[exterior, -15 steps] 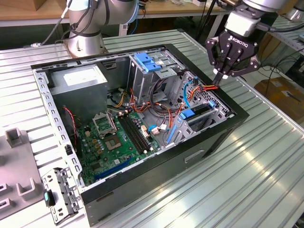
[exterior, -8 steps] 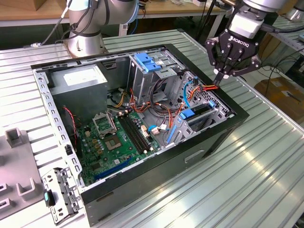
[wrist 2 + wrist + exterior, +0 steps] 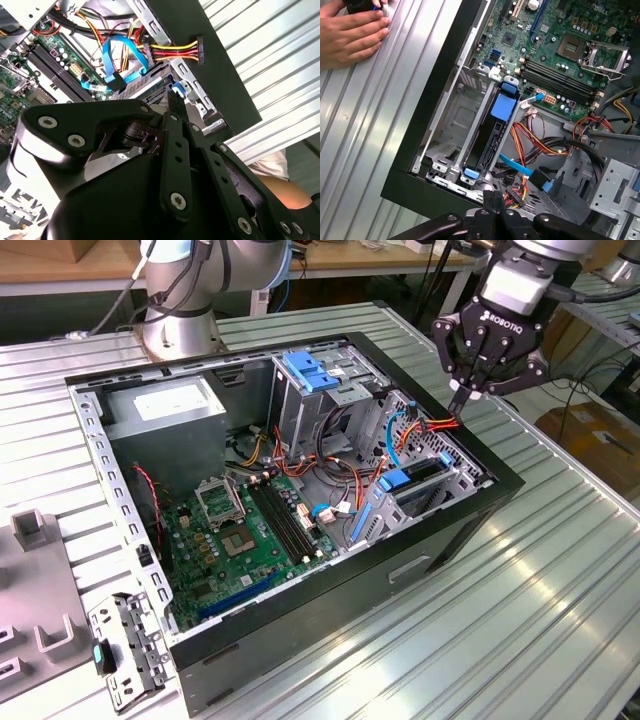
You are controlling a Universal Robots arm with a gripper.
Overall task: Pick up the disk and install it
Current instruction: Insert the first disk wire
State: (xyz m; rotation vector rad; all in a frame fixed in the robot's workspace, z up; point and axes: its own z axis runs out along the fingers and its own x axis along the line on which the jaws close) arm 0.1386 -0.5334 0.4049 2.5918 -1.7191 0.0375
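The disk [image 3: 422, 476] sits on edge in the drive bay at the corner of the open computer case [image 3: 500, 485], toward the exterior view's right. It has a dark body and blue carrier tabs at both ends. In the first wrist view the disk [image 3: 487, 135] lies slotted between the bay's metal rails. My gripper [image 3: 462, 400] hangs just above the case's rim, over the bay, with its fingers pressed together and nothing between them. In both wrist views the gripper [image 3: 172, 100] [image 3: 492, 196] points down at the end of the bay.
A red-yellow-black power connector [image 3: 199, 50] and a thin blue cable [image 3: 120, 60] lie beside the bay. A ribbed blue clip on a tall grey cage [image 3: 315, 370] stands mid-case. The motherboard [image 3: 250, 530] covers part of the case floor. A person's hand [image 3: 350, 35] rests on the ribbed table.
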